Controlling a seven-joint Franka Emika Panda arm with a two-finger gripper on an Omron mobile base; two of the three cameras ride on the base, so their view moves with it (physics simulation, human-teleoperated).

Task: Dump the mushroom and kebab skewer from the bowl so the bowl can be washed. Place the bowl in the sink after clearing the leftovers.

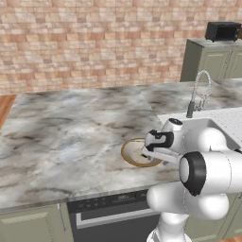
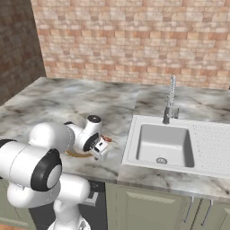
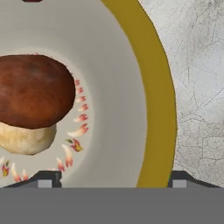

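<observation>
At lower centre of the hand view, we see the two-finger gripper (image 3: 114,180) spread apart, straddling the golden-brown rim of the shallow cream bowl (image 3: 159,96). We log the brown-capped, tan-stemmed mushroom (image 3: 30,103) lying inside, at frame left, on the marbled grey counter (image 3: 199,65).
</observation>
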